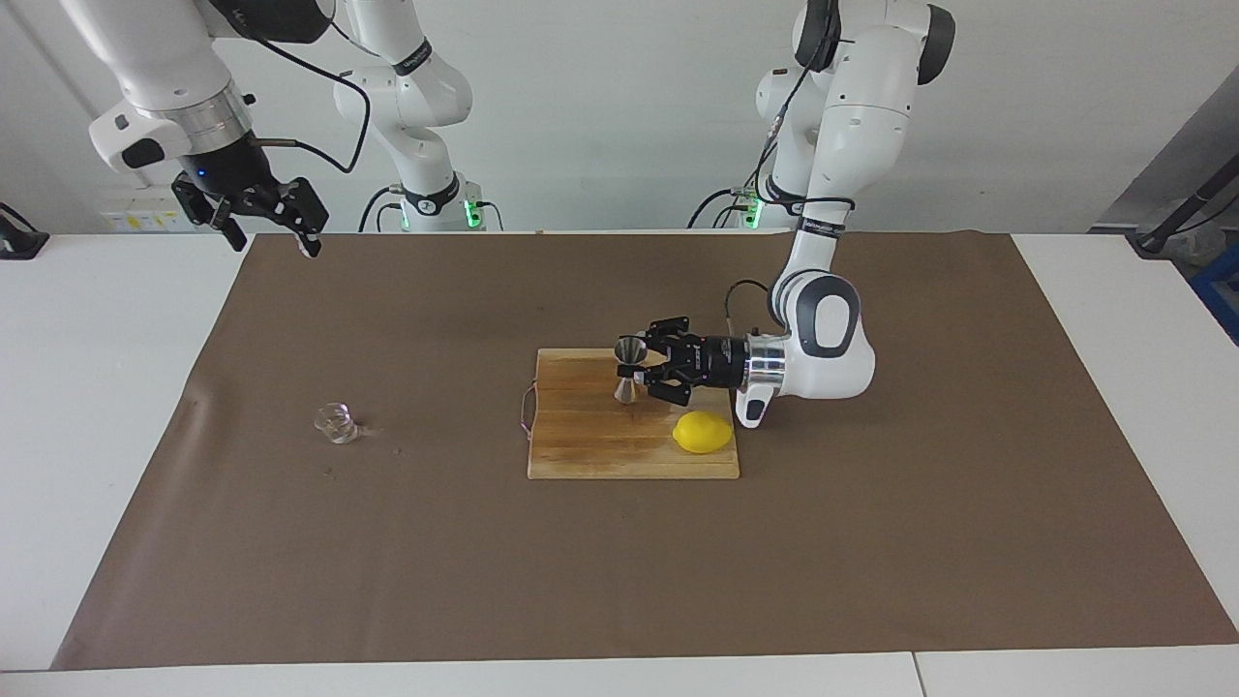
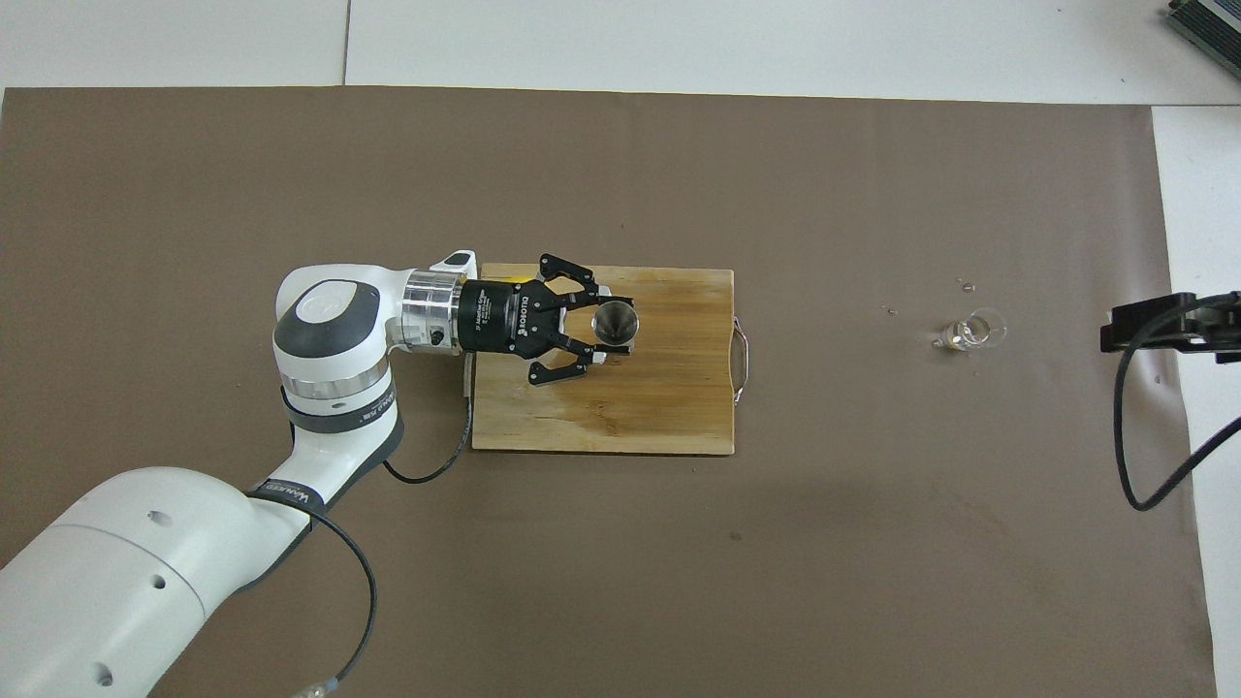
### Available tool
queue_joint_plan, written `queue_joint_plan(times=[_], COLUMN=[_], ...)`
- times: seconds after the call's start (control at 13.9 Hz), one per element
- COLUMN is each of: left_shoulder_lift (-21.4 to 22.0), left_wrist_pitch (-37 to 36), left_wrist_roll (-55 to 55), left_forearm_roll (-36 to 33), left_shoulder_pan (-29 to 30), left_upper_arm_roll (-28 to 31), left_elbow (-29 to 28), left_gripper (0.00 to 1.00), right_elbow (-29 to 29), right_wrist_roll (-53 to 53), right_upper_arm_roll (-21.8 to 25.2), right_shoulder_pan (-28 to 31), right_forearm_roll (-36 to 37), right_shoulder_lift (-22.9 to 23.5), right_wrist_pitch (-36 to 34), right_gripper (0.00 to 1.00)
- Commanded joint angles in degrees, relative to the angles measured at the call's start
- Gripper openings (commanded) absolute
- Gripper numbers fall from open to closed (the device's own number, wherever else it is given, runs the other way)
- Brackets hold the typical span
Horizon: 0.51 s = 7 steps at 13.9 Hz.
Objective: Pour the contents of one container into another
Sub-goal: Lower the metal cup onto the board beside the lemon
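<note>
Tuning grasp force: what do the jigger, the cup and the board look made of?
Jigger: polished steel by its look, mirror sheen; the left claw is around its waist. Glass cup: clear glass or maybe plastic, the brown mat shows through. Cutting board: wood or bamboo, visible grain and plank seams, dull finish.

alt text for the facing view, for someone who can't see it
The left gripper holds the upright steel jigger above a wooden cutting board, beside a lemon. The clear glass cup sits on the brown mat toward the right arm's end, where the right gripper waits, raised.
</note>
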State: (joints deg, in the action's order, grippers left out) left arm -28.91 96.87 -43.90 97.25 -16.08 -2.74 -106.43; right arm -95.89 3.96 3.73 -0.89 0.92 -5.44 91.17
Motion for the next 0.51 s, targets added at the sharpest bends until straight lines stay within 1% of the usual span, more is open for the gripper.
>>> queue_joint_plan(times=[0.0,0.22,0.43], left_shoulder_lift=[-1.4,-3.34,-4.4], left_wrist_pitch=[0.34,0.16,0.16], left_wrist_roll=[2.15,5.13,5.49], left_forearm_roll=[1.81,1.81,1.81], left_shoulder_pan=[-0.97,-0.8,-0.71], left_upper_arm_roll=[1.07,1.07,1.07], left_elbow=[-0.71,-0.36,0.43], left_gripper=[0.4,0.4,0.4], right_elbow=[-1.23,-1.23,-1.23], right_wrist_roll=[-0.89,-0.89,-0.89], right_upper_arm_roll=[0.49,0.49,0.49], right_shoulder_pan=[-0.16,-0.16,-0.16], right_forearm_roll=[-1.36,-1.36,-1.36], right_shoulder_lift=[-1.24,-1.24,-1.24], right_wrist_pitch=[0.06,0.06,0.15], right_gripper=[1.0,1.0,1.0])
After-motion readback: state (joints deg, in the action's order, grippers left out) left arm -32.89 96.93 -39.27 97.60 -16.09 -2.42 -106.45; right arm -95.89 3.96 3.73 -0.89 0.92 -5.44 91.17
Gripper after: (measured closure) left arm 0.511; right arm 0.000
